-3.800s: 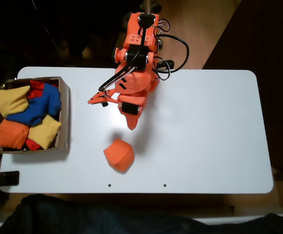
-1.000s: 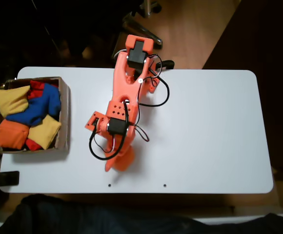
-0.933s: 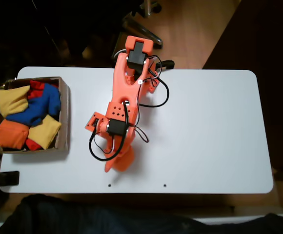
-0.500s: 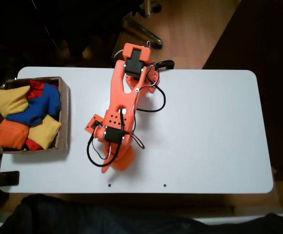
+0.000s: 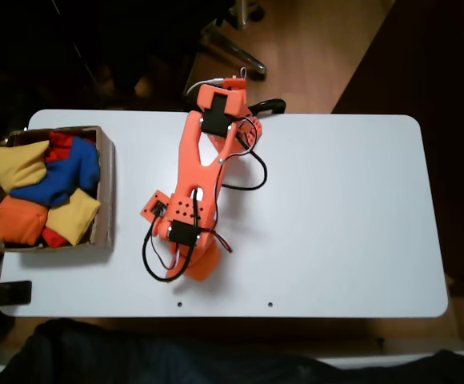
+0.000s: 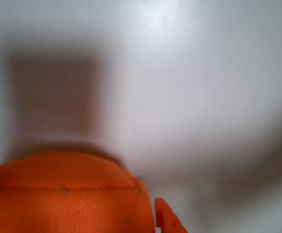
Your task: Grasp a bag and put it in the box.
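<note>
1. While the gripper (image 5: 190, 268) sits down over the orange bag (image 6: 63, 194), its jaws are wide open.
2. Best bet: pinch the middle firmly before lifting.
3. Far off sits the box (image 5: 105, 172), already crowded.

The arm (image 5: 194, 188) now stretches out from its folded pose at the desk's far edge — down over the bag (image 5: 203, 261), which lay in the open and now shows as a small orange patch under the tool (image 5: 192, 260). Within the last second the arm leans a little further left in the fixed view.
</note>
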